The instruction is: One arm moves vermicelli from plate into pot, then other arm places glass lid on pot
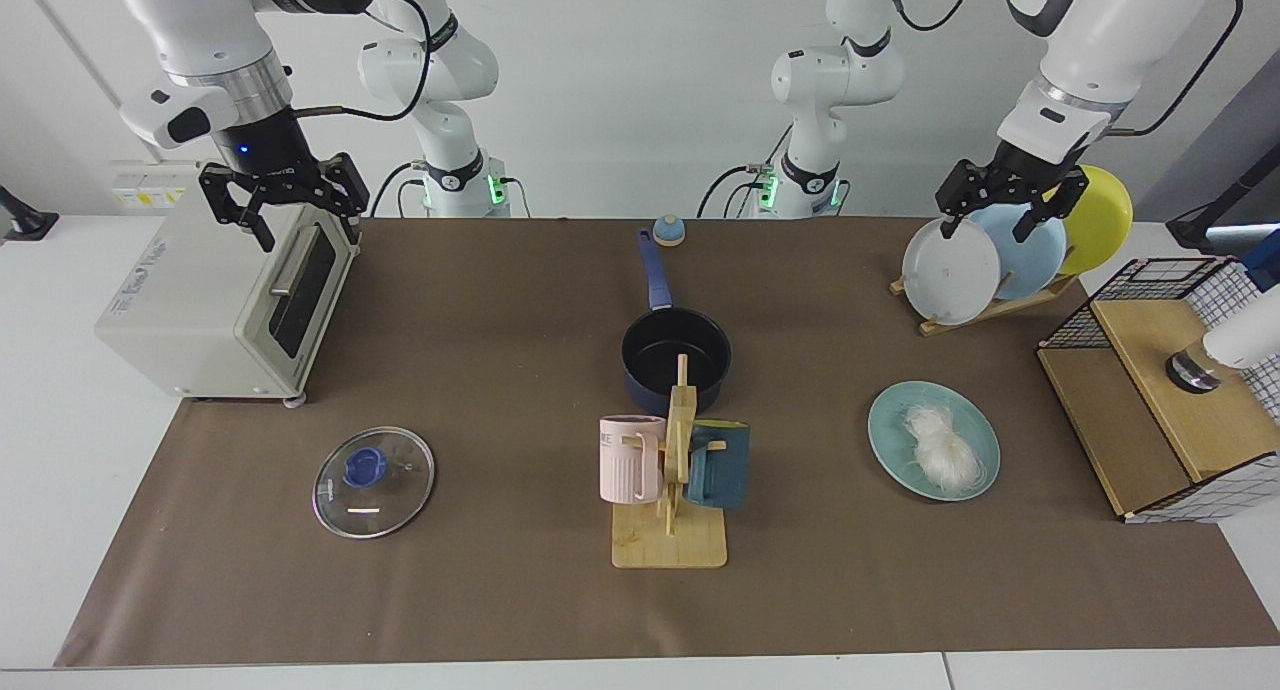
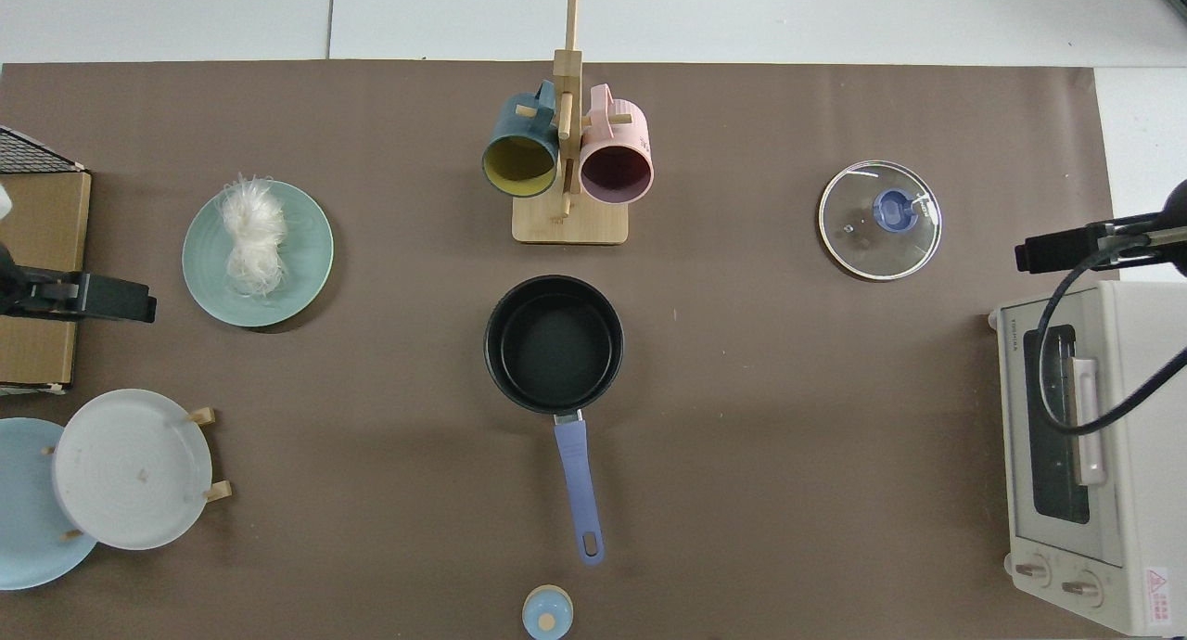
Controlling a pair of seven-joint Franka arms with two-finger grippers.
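While nothing is being gripped, the glass lid (image 1: 373, 481) and the vermicelli (image 1: 941, 449) on its plate (image 1: 890, 440) are lying nearest, the empty pot (image 1: 676, 358) waiting between; behind, left gripper (image 1: 1009, 199) and right gripper (image 1: 284, 199) are hanging spread, seemingly poised overhead.

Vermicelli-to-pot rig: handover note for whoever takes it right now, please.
Left gripper: open, holding nothing, raised in front of the upright plates on the plate rack.
Right gripper: open, holding nothing, raised over the toaster oven.
Vermicelli: on the teal plate, untouched.
Pot: mid-table, nothing inside, handle pointing toward the arm bases, just behind the mug stand.
Glass lid: flat on the mat, knob up, in front of the toaster oven.
Done: nothing.
Left: move vermicelli into pot, then put lid on pot.
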